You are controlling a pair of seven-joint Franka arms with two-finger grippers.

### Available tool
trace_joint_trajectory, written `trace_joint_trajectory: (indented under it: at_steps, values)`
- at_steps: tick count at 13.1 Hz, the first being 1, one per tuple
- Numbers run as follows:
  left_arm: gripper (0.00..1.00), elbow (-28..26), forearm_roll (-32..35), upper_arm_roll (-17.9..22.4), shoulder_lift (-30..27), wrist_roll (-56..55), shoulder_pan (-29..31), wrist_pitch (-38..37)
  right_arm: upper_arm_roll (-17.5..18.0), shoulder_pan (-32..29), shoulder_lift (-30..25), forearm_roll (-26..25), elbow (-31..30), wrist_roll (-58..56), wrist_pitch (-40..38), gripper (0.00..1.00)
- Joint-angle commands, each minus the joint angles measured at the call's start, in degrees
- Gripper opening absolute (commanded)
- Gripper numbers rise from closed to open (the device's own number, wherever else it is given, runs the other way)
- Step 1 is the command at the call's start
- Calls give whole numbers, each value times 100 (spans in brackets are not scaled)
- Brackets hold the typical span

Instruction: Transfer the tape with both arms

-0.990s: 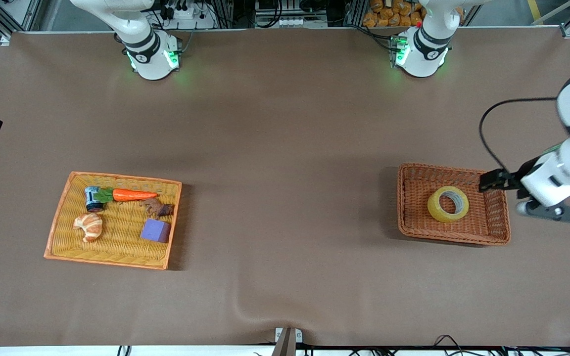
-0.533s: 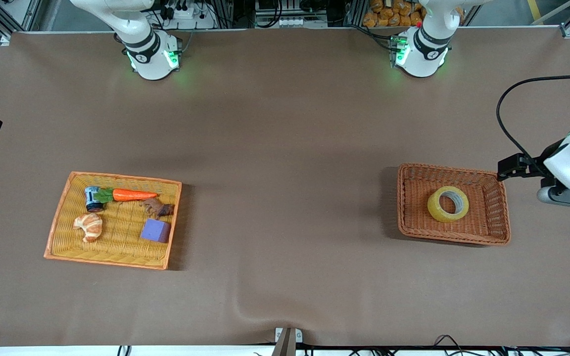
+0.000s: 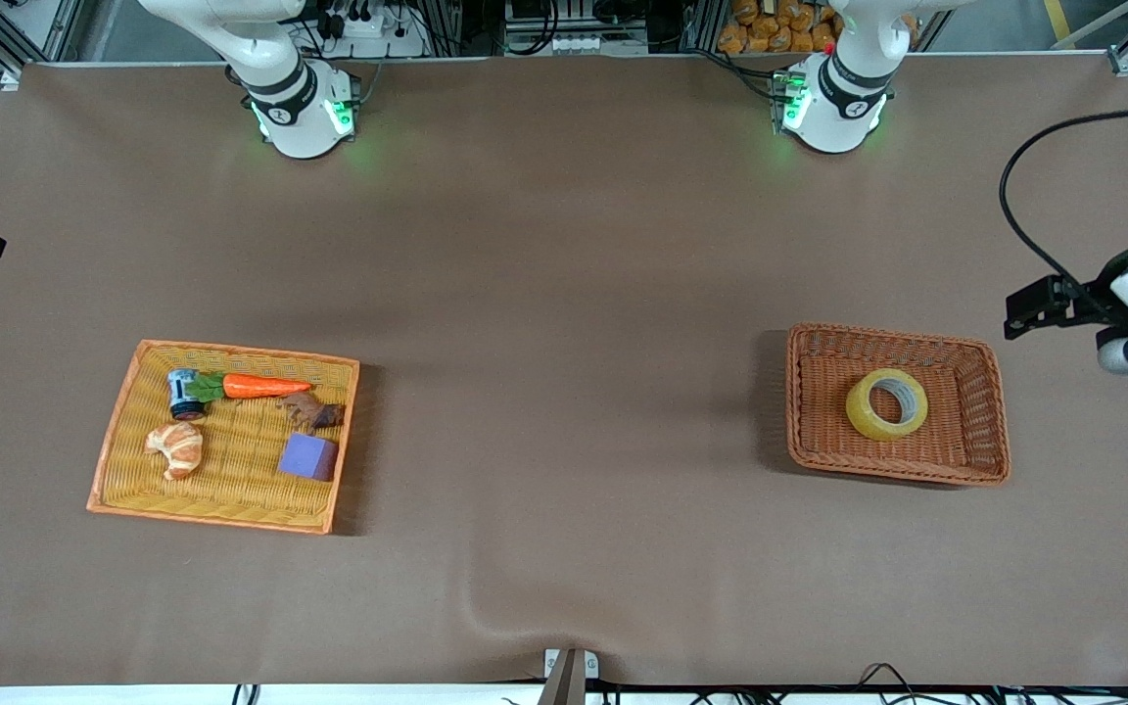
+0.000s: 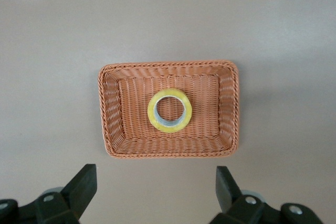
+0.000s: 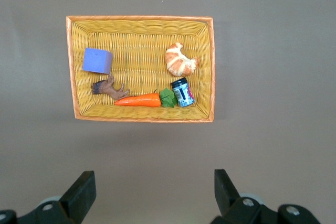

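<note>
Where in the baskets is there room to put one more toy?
The brown basket has bare floor all around the tape. The yellow basket is crowded with the carrot, croissant and purple block; only its middle and nearest strip are free.

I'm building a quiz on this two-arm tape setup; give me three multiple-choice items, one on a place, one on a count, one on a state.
1. Where does the tape lie?
A. In the brown basket
B. In the yellow tray
C. On the bare table

2. How many things lie in the yellow tray?
A. Three
B. Five
C. Seven

3. How does the left gripper stand?
A. Shut on the tape
B. Shut, holding nothing
C. Open, holding nothing

Key: 1 A, the roll sits flat on the basket's floor. 2 B: carrot, croissant, purple block, small can, brown figure. 3 C, its fingers stand wide apart, with the tape far off.
</note>
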Motion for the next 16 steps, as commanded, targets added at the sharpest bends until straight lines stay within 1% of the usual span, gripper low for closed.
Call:
trace_joint_trajectory:
  at_steps: [1,4,8,10,11,12,13,14,16]
  values:
    - [100,-59,88,-70,-175,-62,46,-122,67,8,148,24,64,8,-199,100]
    - [100,-156,105,-88,-246,-79,46,-183,67,113,227,-20,64,17,-367,100]
    - [100,-182,44,-123,-299,-263,11,-184,76,174,341,-28,81,17,-376,100]
    - [100,-436,35,-70,-482,-334,-24,-61,76,166,377,-37,90,43,-367,100]
    - [100,-576,9,-27,-596,-439,-172,-35,76,114,368,-2,90,52,-367,100]
    - [100,-778,-44,182,-719,-588,-339,53,67,105,377,50,73,52,-341,100]
    - [100,-1119,-53,498,-921,-598,-654,262,67,122,377,42,73,52,-323,100]
    - [100,-1445,-71,675,-1097,-598,-788,404,67,148,377,16,55,61,-288,100]
    - [100,-1649,-88,686,-1344,-650,-798,405,67,157,368,33,38,61,-227,100]
